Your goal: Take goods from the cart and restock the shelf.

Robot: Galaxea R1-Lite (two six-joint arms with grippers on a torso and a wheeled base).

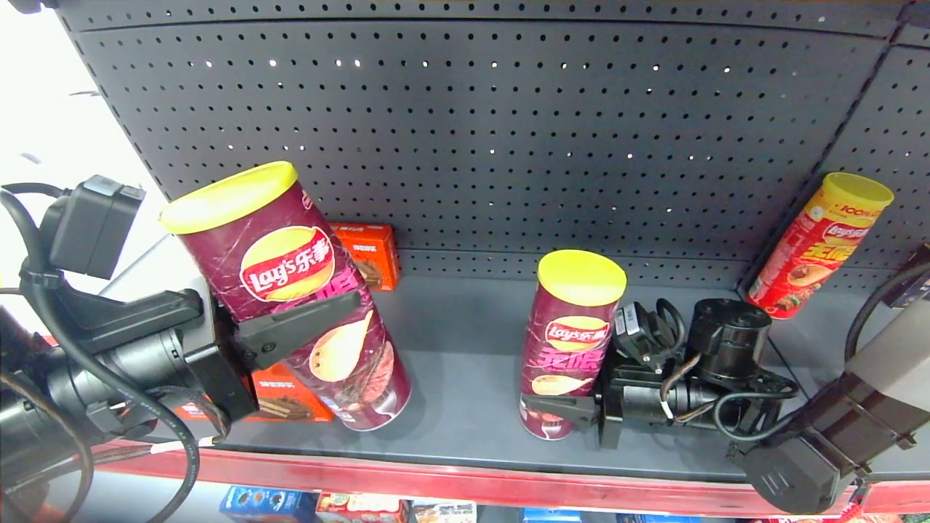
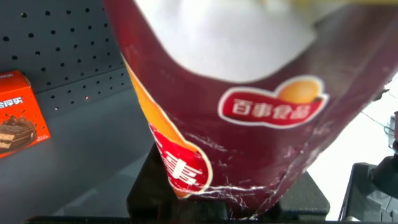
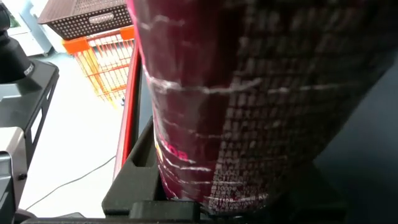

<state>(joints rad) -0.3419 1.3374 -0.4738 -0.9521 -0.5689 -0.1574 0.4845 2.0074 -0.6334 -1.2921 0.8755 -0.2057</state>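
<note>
The left gripper [image 1: 305, 319] clamps a tilted maroon chip can [image 1: 290, 269] above the grey shelf [image 1: 465, 363] at its left end, near orange boxes [image 1: 370, 254], while the right gripper [image 1: 561, 408] grips a second maroon chip can [image 1: 574, 334] standing upright mid-shelf.

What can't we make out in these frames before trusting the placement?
Front orange box: head view, mostly behind the tilted can.
Cart contents: right wrist view, small, partly behind the upright can.
Lower-shelf goods: head view, cut off by bottom edge.
Whether tilted can touches shelf: head view, angle hides it.
</note>
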